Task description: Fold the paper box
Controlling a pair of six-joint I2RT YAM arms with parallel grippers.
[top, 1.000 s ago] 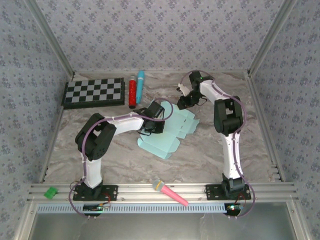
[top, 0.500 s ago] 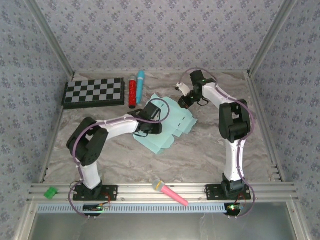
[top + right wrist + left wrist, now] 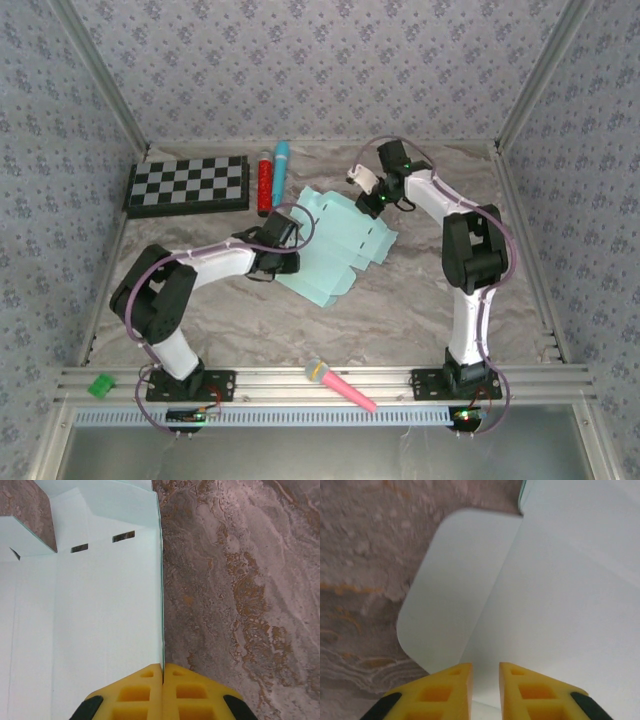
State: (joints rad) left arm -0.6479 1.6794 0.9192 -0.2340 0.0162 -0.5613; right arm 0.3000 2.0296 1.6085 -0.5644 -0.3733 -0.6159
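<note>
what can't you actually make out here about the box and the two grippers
- Left wrist view: most of the box is cut off by the frame edges. Whether the left gripper touches it is unclear.
- Right wrist view: the stretch of box edge inside the right gripper is hidden by its closed fingers.
- Top view: both grippers' fingertips are hidden under their own wrists, and the box's slots show only as small dark dashes.
</note>
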